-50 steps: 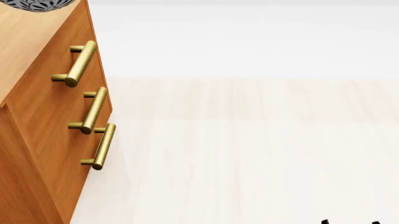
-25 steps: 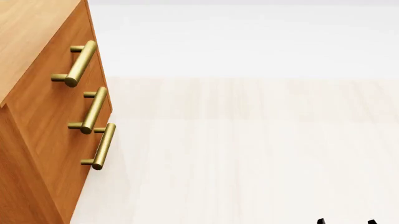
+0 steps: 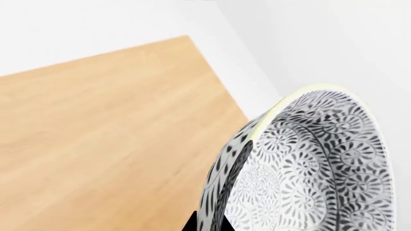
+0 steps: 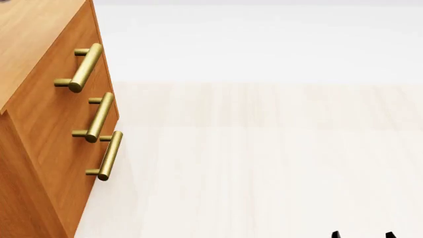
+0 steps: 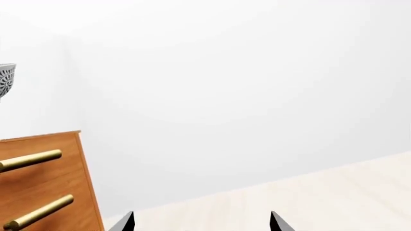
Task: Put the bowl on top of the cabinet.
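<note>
The bowl [image 3: 308, 163], white with a dense dark floral pattern, is tilted on its side over the cabinet's light wood top [image 3: 96, 134]. My left gripper [image 3: 207, 222] is shut on the bowl's rim, one black fingertip on each side of the wall. In the right wrist view the bowl's edge [image 5: 5, 79] hangs in the air above the cabinet [image 5: 38, 183], with a gap between them. The head view shows the orange-brown cabinet [image 4: 46, 124] at the left, but not the bowl. My right gripper [image 5: 202, 222] is open and empty, low at the right [image 4: 363, 235].
Three brass bar handles [image 4: 84, 67] stick out from the cabinet's front. Pale wood floor [image 4: 264, 163] stretches to the right of the cabinet, up to a white wall [image 4: 264, 39].
The bowl's rim showed at the head view's top left a second ago and has since left that view. The right gripper's tips have drifted slightly left.
</note>
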Tool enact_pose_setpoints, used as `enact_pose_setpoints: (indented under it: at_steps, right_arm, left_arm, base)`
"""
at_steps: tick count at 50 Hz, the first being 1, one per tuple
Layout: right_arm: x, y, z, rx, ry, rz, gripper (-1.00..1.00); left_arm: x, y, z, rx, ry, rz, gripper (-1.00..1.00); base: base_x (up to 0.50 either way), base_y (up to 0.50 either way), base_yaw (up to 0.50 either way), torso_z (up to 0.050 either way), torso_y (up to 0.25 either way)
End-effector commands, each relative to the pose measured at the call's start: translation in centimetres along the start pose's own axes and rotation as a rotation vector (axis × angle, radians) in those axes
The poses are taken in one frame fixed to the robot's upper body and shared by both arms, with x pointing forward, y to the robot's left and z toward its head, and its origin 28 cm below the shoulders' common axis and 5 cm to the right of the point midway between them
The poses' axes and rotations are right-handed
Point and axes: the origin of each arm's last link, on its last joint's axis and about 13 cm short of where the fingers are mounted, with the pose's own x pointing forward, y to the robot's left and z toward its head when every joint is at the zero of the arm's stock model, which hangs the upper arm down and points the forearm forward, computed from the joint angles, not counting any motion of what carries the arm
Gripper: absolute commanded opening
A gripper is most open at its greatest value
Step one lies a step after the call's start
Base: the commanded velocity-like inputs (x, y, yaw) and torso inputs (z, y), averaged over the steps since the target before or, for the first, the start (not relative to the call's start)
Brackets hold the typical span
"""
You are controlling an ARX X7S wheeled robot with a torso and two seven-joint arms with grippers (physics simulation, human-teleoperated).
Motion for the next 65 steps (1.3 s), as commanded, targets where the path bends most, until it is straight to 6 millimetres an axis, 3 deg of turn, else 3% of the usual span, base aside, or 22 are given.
enact_pose_setpoints:
  at_steps: [1, 21, 65]
  right_arm:
    - [0.2, 0.1, -0.2, -0.004, 0.011, 0.006, 1.0]
    - [0.3, 0.0, -0.3, -0.005, 0.017, 0.004, 1.0]
    - [0.6, 0.1, -0.7, -0.014, 0.035, -0.001, 1.0]
  left_arm:
    - [0.4, 0.8, 0.8, -0.047, -0.016, 0.009, -1.0]
    - [1.2, 2.0, 1.3, -0.075, -0.02, 0.035, -1.0]
    - [5.1, 5.2, -0.2, -0.126, 0.045, 0.102, -1.0]
  base:
    - [0.0, 0.0, 0.0, 0.0, 0.0]
    - [0.0, 0.0, 0.0, 0.0, 0.001]
    - [0.0, 0.0, 0.0, 0.0, 0.0]
